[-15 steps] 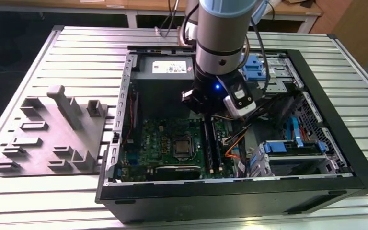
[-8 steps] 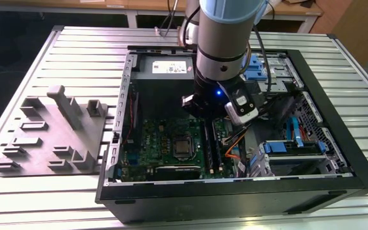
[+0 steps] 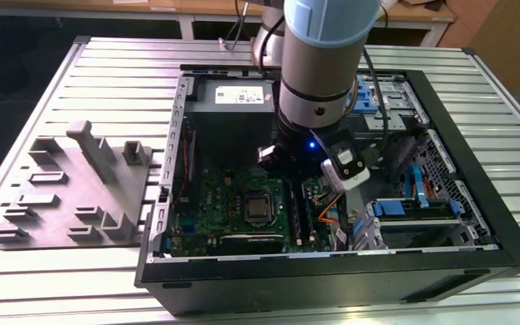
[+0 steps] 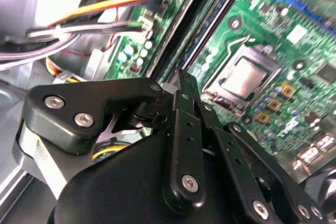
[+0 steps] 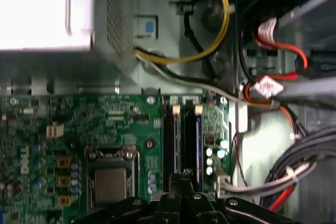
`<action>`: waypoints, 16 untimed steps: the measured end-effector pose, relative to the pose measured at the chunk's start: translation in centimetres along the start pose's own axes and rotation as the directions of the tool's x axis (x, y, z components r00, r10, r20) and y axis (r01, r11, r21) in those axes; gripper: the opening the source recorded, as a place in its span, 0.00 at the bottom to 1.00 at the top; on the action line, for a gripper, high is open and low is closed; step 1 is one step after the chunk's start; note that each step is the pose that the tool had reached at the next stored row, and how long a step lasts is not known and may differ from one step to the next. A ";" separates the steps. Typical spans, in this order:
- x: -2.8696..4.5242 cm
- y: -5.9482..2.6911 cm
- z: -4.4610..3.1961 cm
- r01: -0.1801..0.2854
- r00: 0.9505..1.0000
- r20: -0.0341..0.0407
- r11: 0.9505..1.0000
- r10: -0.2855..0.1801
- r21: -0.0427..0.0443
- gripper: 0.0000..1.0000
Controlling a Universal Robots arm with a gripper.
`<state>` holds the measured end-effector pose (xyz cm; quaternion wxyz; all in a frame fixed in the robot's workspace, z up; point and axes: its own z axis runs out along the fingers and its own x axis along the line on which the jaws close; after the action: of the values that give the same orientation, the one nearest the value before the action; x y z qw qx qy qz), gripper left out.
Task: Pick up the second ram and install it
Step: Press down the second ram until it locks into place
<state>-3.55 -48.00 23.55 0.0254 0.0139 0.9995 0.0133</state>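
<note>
We find the slatted metal bench (image 3: 106, 74) carrying an open computer case (image 3: 332, 277), laid on its side so that its interior faces upward and the arm can reach it from above. The arm (image 3: 319, 61) comes down into the middle of the case, over the band of memory slots.

To the exterior view's left of the case stands the grey tray (image 3: 70, 196) with its upright blocks, well apart from the arm. We see no stick in it.

The green motherboard (image 5: 52, 124) lies flat on the floor of the case. The processor socket (image 5: 110, 182) sits just beside the memory slots. A yellow cable (image 5: 220, 24) and the other loose leads run along the case wall, away from the slots.

The pincer (image 5: 184, 174) hangs directly over the slots, its fingers drawn narrow and lined up along them. We judge that this stance suits lowering or pressing a thin stick.

A dark narrow stick stands on edge in the slot beneath the fingertips, and we take it to be the second ram (image 5: 191, 145). The fingers do not clamp it and can at most bear on its end; we cannot tell whether it is fully seated.
</note>
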 end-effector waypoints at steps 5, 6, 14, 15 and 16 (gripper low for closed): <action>-0.05 -1.72 -0.05 0.000 1.000 0.000 1.000 0.000 0.000 0.10; -0.05 -1.99 -0.05 0.000 1.000 0.000 1.000 0.000 0.000 0.10; -0.10 -3.80 -0.10 0.000 1.000 0.000 1.000 0.000 0.000 0.10; -0.11 -3.99 -0.10 0.000 1.000 0.000 1.000 0.000 0.000 0.10; -0.12 -4.17 -0.10 0.000 1.000 0.000 1.000 0.000 0.000 0.10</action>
<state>-3.55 -52.17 23.55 0.0255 0.0139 0.9995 0.0133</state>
